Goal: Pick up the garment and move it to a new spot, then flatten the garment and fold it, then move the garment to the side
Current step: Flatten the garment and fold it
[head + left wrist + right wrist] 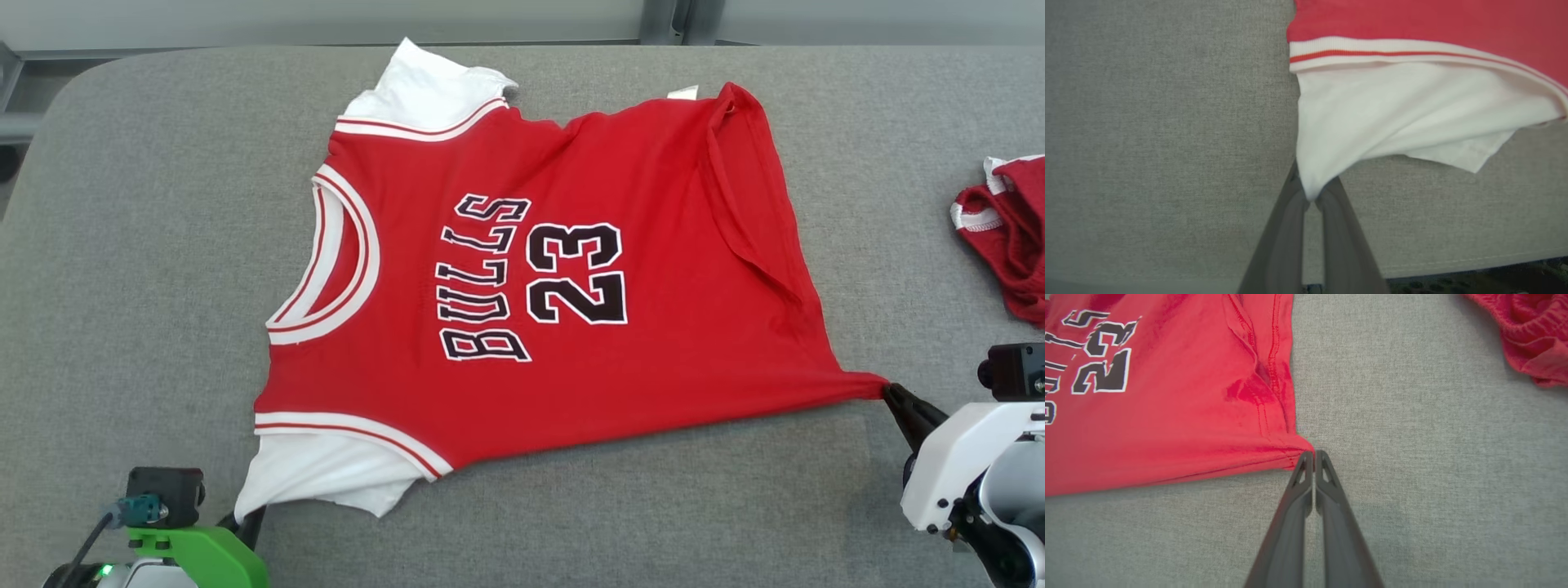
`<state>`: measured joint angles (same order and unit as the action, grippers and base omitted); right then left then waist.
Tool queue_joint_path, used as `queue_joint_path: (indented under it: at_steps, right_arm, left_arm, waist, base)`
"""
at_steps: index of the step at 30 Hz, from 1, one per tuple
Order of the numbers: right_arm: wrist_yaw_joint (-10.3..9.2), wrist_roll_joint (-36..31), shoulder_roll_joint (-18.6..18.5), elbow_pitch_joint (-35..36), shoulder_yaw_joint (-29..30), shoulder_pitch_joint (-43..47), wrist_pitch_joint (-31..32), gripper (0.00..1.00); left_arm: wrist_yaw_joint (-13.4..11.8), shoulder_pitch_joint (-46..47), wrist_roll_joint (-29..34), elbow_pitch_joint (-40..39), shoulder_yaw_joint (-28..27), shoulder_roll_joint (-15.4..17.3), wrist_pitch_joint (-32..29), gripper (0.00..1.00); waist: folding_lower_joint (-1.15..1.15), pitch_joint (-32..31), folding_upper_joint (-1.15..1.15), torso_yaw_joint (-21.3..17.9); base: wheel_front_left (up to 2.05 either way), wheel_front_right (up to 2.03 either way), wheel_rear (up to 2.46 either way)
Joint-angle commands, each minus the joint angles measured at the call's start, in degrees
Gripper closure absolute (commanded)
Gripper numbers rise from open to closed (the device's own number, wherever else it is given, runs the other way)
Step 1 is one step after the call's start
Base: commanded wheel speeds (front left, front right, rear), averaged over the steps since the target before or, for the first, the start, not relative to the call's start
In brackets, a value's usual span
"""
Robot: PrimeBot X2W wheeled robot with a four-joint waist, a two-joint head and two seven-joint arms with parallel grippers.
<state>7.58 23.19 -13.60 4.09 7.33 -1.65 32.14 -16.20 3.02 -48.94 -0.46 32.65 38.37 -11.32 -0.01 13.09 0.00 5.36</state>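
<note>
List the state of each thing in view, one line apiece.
jersey, spread flat, print up, not yet folded, a crease near its hem.
left tool, shut on the jersey's white sleeve corner.
right tool, shut on the jersey's red hem corner.
second red garment, crumpled, lying apart from the jersey.

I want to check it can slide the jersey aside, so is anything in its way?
Nothing blocks the grasp: the left tool pinches the jersey by its white sleeve, the right tool by its red hem corner. Rightward, a crumpled red garment lies on the grey surface.
</note>
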Motion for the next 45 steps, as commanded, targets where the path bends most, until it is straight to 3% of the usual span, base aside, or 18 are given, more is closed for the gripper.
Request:
queue_joint_path:
  at_steps: [1,7,14,19,28,38,39,40,45]
  right_arm:
    - [-0.17,-0.70,-0.22,-0.24,0.90,1.58,-0.59,1.00]
    - [-0.16,1.96,1.78,-0.07,0.87,2.84,-2.50,1.00]
    - [-0.13,6.78,3.32,3.39,0.93,0.16,-4.83,1.00]
    - [-0.13,7.63,3.08,2.65,0.39,-4.47,-5.52,1.00]
    - [-0.13,6.65,0.39,-4.85,-2.28,-14.84,-6.86,1.00]
    - [-0.13,4.27,-2.45,-12.47,-6.91,-22.94,-9.60,1.00]
    - [-0.13,4.18,-2.53,-12.98,-7.17,-23.29,-9.92,0.51]
    - [-0.13,4.03,-2.58,-13.27,-7.26,-23.56,-10.55,0.00]
    - [-0.13,3.48,-2.80,-12.44,-7.23,-23.53,-14.90,0.00]
  left_arm:
    - [0.24,-0.58,1.42,0.08,1.07,2.08,-1.92,1.00]
    - [0.93,-0.68,-0.23,-0.67,2.05,1.14,-4.01,1.00]
    - [2.42,1.75,-5.69,-5.26,-2.49,-1.13,-1.99,1.00]
    - [2.69,5.73,-6.03,-5.48,-4.09,-1.38,-2.13,1.00]
    - [3.74,18.19,-0.85,3.13,-2.03,-3.78,-3.03,1.00]
    - [7.31,29.32,4.72,13.64,2.46,-7.68,-2.88,1.00]
    - [7.70,30.12,5.33,14.12,2.73,-7.93,-2.06,0.77]
    - [7.85,30.74,5.71,14.63,2.67,-8.24,-0.94,0.00]
    - [7.04,30.62,8.22,16.24,1.97,-10.01,6.78,0.00]
  waist:
    - [0.01,-0.09,0.00,0.17]
    - [0.01,0.13,0.00,-0.15]
    - [0.01,0.23,0.00,-0.64]
    - [0.01,0.98,0.00,-0.71]
    - [0.01,5.51,0.00,0.32]
    - [0.01,9.52,0.00,1.02]
    - [0.01,9.65,0.00,1.04]
    - [0.01,9.75,0.00,1.05]
    - [0.01,9.50,0.00,1.06]
  base:
    - [0.00,0.00,0.00]
    - [0.00,0.00,0.00]
    - [0.00,0.00,0.00]
    - [0.00,0.00,0.00]
    - [0.00,0.00,0.00]
    - [0.00,0.00,0.00]
    - [0.00,0.00,0.00]
    - [0.00,0.00,0.00]
    - [0.00,0.00,0.00]
